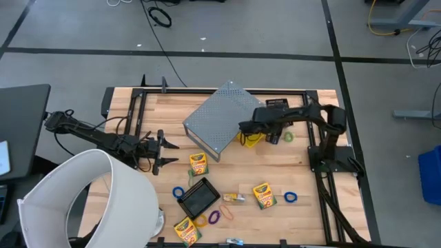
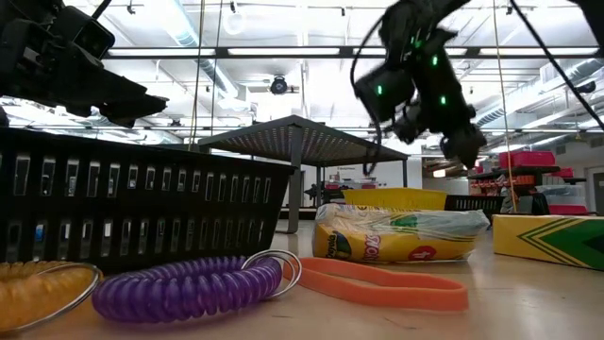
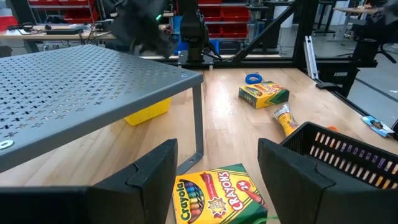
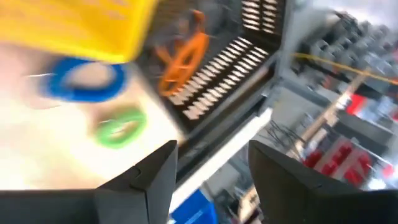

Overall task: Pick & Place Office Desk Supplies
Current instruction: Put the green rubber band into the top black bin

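Two open, empty pincers flank the perforated grey shelf [image 1: 220, 118]: the left pincer [image 1: 167, 153] nears a crayon box [image 1: 198, 164], and a misjudged descent could clip the shelf leg [image 3: 198, 121], while the right pincer [image 1: 246, 127] hovers at the shelf's far edge.

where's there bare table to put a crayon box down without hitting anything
Bare wood lies along the right edge of the table, past the blue loop, and in the strip between the grey perforated shelf and the crayon box. It is crowded around the black basket, ringed by loops and boxes. The left gripper hovers open left of centre.
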Tool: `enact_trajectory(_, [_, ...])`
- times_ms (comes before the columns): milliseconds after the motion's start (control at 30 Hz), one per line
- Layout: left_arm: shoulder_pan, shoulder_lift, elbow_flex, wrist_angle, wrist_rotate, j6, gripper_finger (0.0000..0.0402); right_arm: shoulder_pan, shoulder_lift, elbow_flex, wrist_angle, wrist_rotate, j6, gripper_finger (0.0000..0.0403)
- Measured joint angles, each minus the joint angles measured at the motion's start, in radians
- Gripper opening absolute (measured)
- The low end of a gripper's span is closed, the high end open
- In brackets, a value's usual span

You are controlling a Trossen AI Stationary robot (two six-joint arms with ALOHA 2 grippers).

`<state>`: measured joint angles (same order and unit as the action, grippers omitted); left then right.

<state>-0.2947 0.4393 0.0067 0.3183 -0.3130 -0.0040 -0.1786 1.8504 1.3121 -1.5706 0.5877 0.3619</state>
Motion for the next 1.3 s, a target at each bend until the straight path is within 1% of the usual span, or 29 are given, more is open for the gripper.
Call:
enact_trajectory(200, [0.0, 0.0, 0.0, 0.0, 0.0, 0.001, 0.0227, 0.159, -0.044, 0.07, 0.027, -0.188, 0.006, 0.0189])
enact_trajectory(333, [0.0, 0.0, 0.0, 0.0, 0.0, 0.004, 0.0227, 0.284, -0.049, 0.098, 0.14, -0.362, -0.035, 0.0188])
enact_trajectory(433, [0.0, 0.0, 0.0, 0.0, 0.0, 0.004, 0.0227, 0.38, -0.049, 0.108, 0.273, -0.47, -0.072, 0.0188])
enact_trajectory(533, [0.0, 0.0, 0.0, 0.0, 0.0, 0.004, 0.0227, 0.467, -0.048, 0.108, 0.421, -0.537, -0.09, 0.0188])
enact_trajectory(600, [0.0, 0.0, 0.0, 0.0, 0.0, 0.005, 0.0227, 0.515, -0.048, 0.108, 0.508, -0.556, -0.085, 0.0188])
enact_trajectory(733, [0.0, 0.0, 0.0, 0.0, -0.001, 0.005, 0.0227, 0.592, -0.048, 0.108, 0.688, -0.559, -0.059, 0.0188])
enact_trajectory(933, [0.0, 0.0, 0.0, 0.001, -0.001, 0.005, 0.0227, 0.668, -0.006, 0.108, 0.963, -0.563, -0.034, 0.0188])
enact_trajectory(1033, [0.0, 0.0, 0.0, 0.005, -0.001, 0.004, 0.0227, 0.684, 0.036, 0.108, 1.023, -0.576, -0.028, 0.0188])
enact_trajectory(1167, [0.0, 0.0, 0.0, 0.01, -0.001, 0.003, 0.0227, 0.697, 0.083, 0.108, 1.032, -0.578, -0.018, 0.0188])
enact_trajectory(1300, [0.0, 0.0, 0.0, 0.01, 0.0, 0.001, 0.0227, 0.709, 0.139, 0.134, 1.083, -0.575, -0.006, 0.0187])
